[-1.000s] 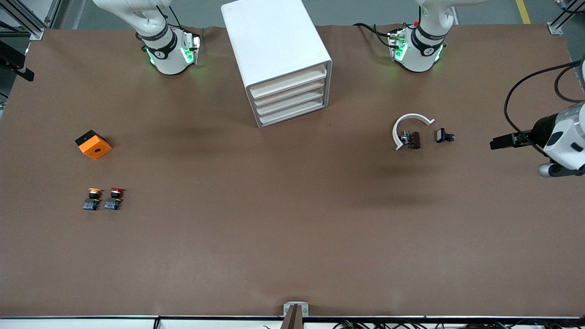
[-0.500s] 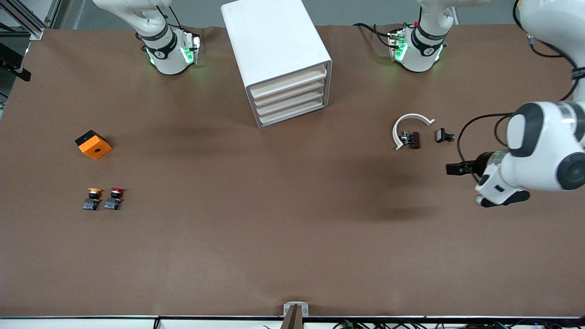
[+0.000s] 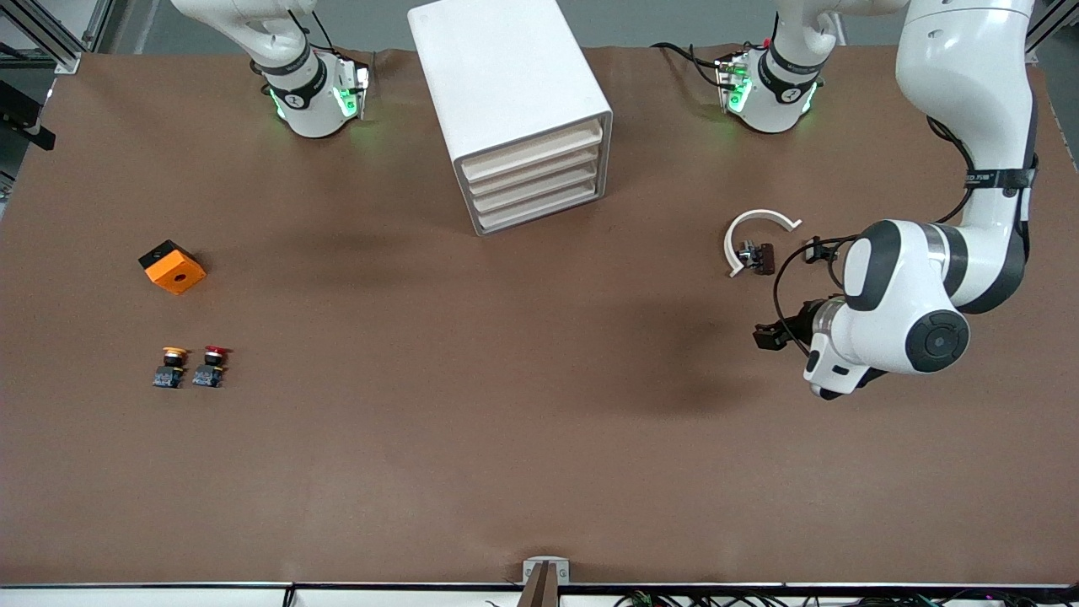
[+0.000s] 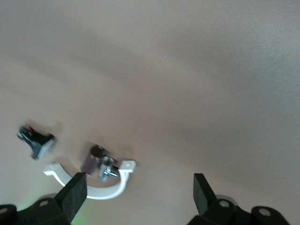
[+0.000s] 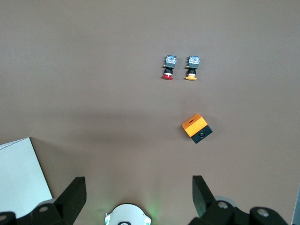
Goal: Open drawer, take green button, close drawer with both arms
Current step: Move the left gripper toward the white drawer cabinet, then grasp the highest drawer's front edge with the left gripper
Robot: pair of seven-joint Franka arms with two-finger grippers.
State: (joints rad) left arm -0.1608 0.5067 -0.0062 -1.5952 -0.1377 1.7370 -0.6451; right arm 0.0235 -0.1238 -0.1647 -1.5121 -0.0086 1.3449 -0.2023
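The white cabinet (image 3: 506, 93) stands at the back middle, all four cream drawer fronts (image 3: 533, 179) closed. The green button is hidden. My left gripper (image 3: 767, 335) is open and empty over bare table, beside a white curved clamp (image 3: 756, 228). In the left wrist view my left gripper (image 4: 137, 197) has its fingers wide apart, with the clamp (image 4: 105, 190) between them farther off. My right gripper (image 5: 137, 197) is open and empty, high over the table in front of the right arm's base (image 5: 127, 215). It is out of the front view. A cabinet corner (image 5: 21, 176) shows in the right wrist view.
A yellow-capped button (image 3: 171, 365) and a red-capped button (image 3: 211, 364) stand side by side toward the right arm's end, with an orange block (image 3: 173, 267) farther from the camera. A small black part (image 3: 813, 249) lies beside the clamp.
The left arm has swung in from the table's end toward the middle. Its gripper now hangs over the table just nearer the camera than the clamp. The right arm has not moved.
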